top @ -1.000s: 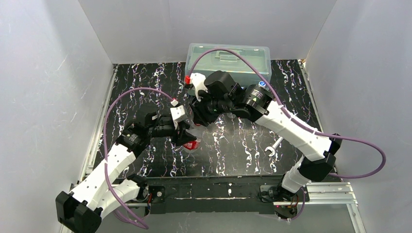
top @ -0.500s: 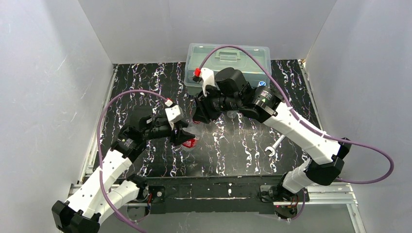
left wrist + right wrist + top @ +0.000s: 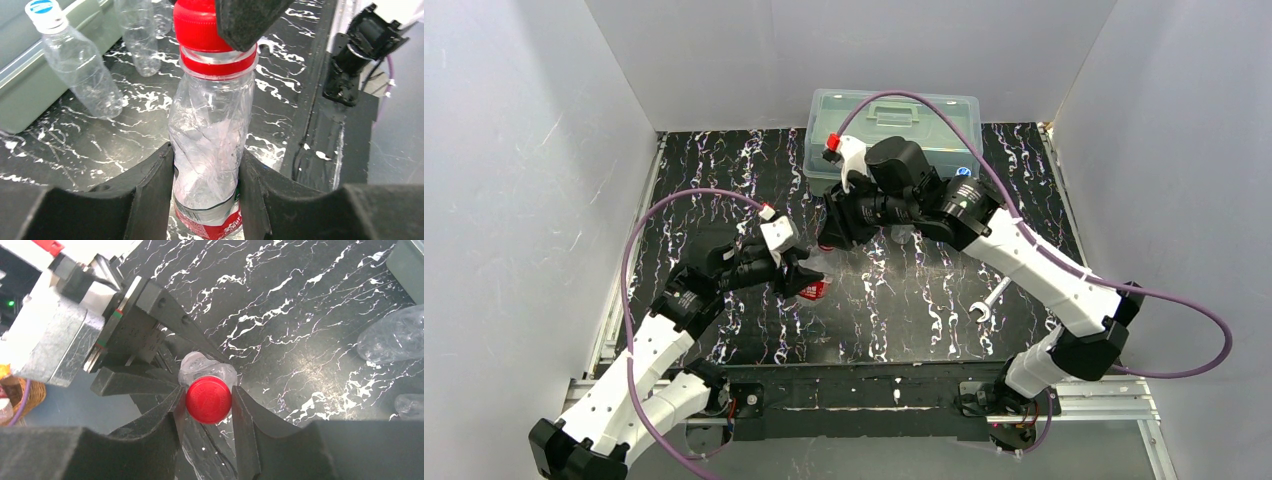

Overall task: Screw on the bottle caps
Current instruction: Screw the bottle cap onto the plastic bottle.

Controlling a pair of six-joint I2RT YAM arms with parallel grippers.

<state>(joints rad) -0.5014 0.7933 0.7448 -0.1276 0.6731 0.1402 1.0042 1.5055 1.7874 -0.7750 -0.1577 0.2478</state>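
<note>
Bright, even, diffuse light from above; only faint soft shadows on table. Wrist views sharp mid-frame, nearest foreground slightly soft.

Loose bottles, box behind; free tabletop nearside.

Red cap, clear bottle, seemingly marbled black table

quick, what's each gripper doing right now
left gripper: closed, holding the red-label bottle by its body
right gripper: closed on the red cap
</note>
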